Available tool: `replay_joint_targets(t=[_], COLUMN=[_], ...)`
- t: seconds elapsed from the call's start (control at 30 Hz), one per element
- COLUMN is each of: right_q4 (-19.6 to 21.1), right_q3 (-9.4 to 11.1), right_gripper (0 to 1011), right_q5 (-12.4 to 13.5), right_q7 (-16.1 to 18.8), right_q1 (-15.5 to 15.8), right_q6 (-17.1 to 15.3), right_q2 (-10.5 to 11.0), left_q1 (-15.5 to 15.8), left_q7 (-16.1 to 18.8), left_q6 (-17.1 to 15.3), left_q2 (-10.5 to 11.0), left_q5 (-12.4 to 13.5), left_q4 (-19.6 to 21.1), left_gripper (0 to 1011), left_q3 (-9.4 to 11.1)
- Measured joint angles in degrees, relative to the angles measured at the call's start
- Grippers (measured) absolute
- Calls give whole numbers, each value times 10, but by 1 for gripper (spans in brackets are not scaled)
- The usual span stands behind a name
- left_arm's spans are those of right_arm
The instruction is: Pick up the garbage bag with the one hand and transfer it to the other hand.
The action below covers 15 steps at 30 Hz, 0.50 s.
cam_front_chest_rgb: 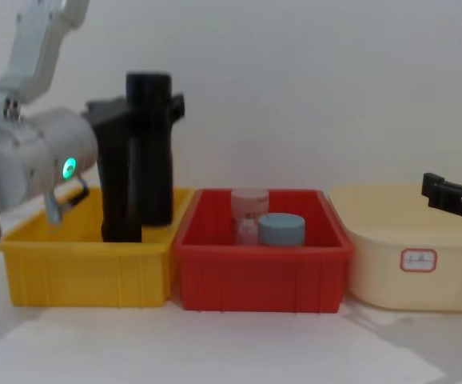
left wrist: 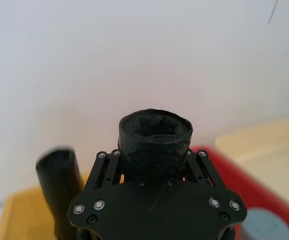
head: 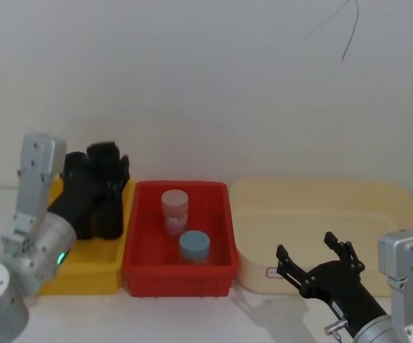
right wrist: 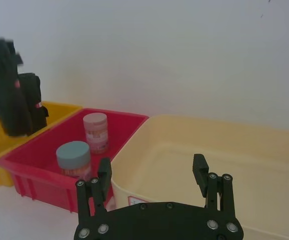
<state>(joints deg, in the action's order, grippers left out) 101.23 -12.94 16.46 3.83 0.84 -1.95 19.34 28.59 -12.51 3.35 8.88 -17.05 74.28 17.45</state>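
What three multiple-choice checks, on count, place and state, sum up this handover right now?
1. How many jars stand in the red bin? A) one B) two C) three
2. Where is the garbage bag? A) at the yellow bin B) in the red bin C) in the cream tub
3. How is the right gripper? A) jaws open, empty B) shut on the bag C) shut on a jar
Answers: 1 B, a pink jar and a blue-lidded jar; 2 A, the left gripper clamps it there; 3 A, jaws spread by the cream tub.
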Motion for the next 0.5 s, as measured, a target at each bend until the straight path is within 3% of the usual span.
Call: replay_joint_targets(t=[0.5], right_q4=[0], right_q3=[0], right_gripper=[1000], right_q5=[0], right_q7=[0], right_q1=[0], right_q6=[0], right_q2=[0], left_q1=[60], left_q7=[-55], left_q6=[0], left_q2=[-15], left_q5=[-27], left_q4=[33], left_gripper=[473], left_q3=[2])
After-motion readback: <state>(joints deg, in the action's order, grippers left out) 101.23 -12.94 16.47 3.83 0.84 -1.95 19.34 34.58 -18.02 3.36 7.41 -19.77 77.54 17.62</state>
